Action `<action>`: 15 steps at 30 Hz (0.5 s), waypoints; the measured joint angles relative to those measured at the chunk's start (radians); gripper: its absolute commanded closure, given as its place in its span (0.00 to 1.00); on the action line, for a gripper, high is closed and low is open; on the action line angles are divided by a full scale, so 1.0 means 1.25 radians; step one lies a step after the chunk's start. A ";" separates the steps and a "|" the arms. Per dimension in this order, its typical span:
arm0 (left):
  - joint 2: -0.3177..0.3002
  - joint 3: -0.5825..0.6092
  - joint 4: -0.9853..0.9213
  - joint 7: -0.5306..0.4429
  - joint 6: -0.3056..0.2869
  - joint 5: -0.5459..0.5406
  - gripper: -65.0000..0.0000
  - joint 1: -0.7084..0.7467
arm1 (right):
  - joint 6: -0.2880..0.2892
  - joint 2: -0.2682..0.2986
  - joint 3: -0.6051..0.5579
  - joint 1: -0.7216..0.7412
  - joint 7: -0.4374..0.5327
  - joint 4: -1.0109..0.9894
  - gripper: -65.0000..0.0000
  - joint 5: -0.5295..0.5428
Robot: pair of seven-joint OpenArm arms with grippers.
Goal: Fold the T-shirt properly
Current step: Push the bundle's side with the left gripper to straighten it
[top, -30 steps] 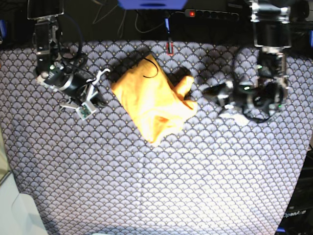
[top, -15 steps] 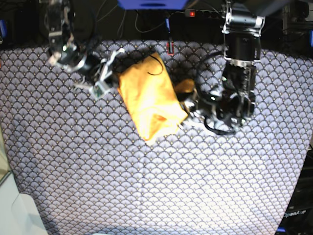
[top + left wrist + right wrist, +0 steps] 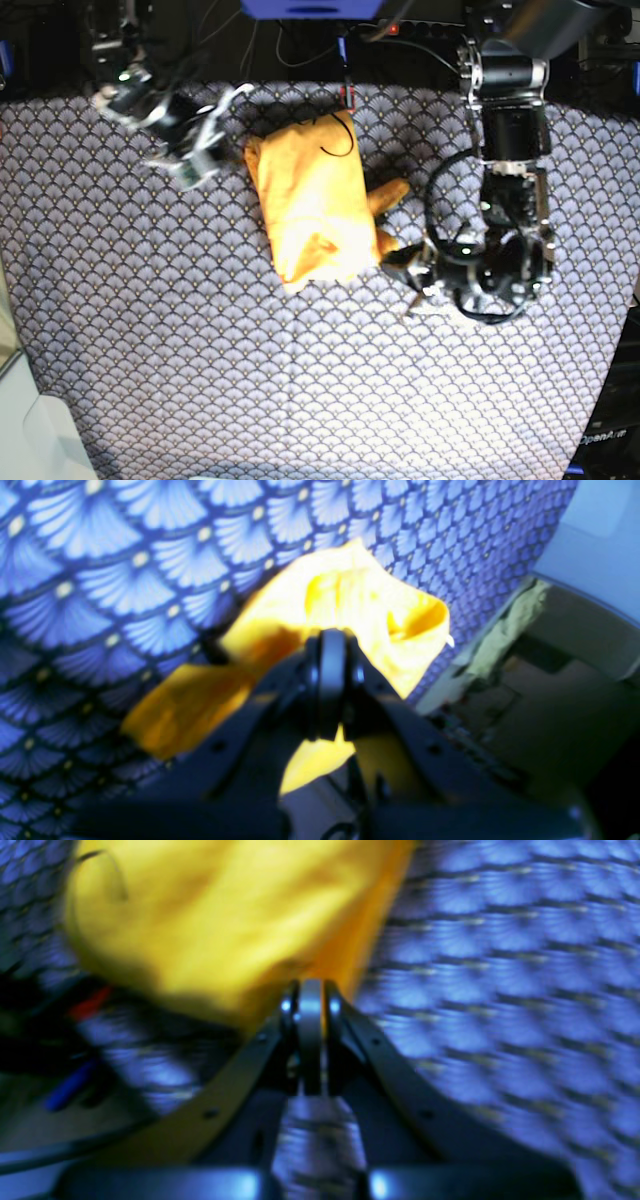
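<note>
The yellow-orange T-shirt lies folded into a rough rectangle in the middle of the blue-grey tablecloth, collar end at the far side. One sleeve sticks out on its right. My left gripper is shut, its tip against the shirt's lower right corner. In the left wrist view the shut tips sit amid bunched yellow cloth. My right gripper is shut at the shirt's upper left edge. In the right wrist view its tip shows in front of the yellow cloth.
A small red object and black cables lie at the table's far edge behind the shirt. A power strip sits beyond it. The table's edge shows in the left wrist view.
Both shut grippers came in to the shirt from the sides. The shirt turned from slanted to nearly upright in the base view. The left gripper slid toward the near side along its right edge.
</note>
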 measured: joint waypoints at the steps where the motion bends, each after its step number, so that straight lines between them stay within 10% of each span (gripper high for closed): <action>1: -0.003 -0.019 0.006 -0.005 -0.002 0.000 1.00 0.013 | -0.001 0.002 0.016 0.000 0.000 0.000 1.00 0.000; 15: -0.091 -0.045 0.176 0.005 0.000 -0.100 1.00 0.188 | -0.002 -0.019 -0.046 0.008 -0.007 0.136 1.00 0.000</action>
